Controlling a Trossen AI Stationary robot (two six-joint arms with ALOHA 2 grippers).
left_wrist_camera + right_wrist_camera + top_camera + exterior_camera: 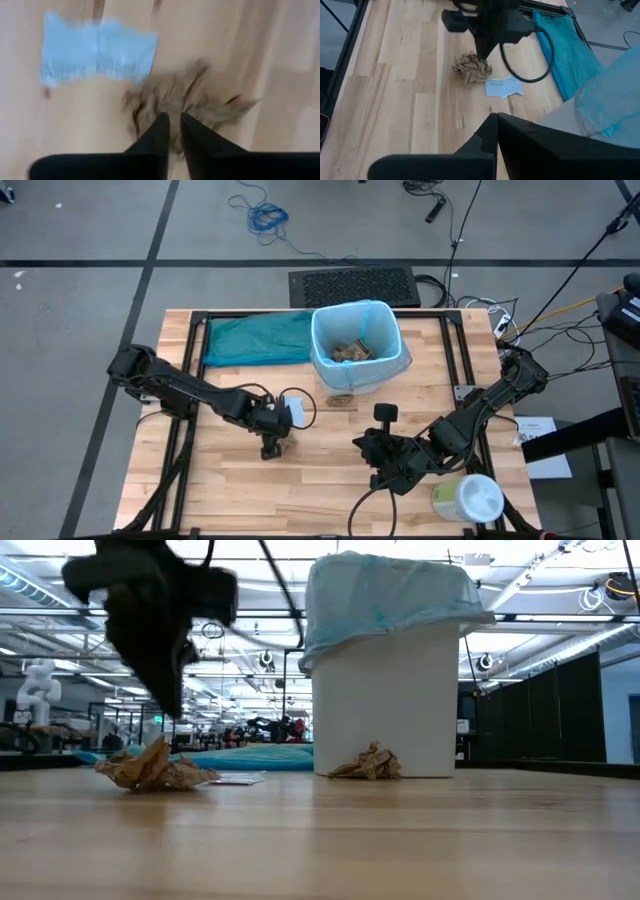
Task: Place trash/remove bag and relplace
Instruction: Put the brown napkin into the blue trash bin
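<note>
Your left gripper [271, 448], fingers slightly parted, hovers above a crumpled brown wad [471, 69] at frame center; your right gripper [362, 446], clenched empty, waits lower right.

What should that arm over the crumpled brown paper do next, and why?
Probably close the left gripper on the brown paper wad. Its fingers stand slightly apart, just above the wad, which still lies on the table instead of in the lined bin.
</note>
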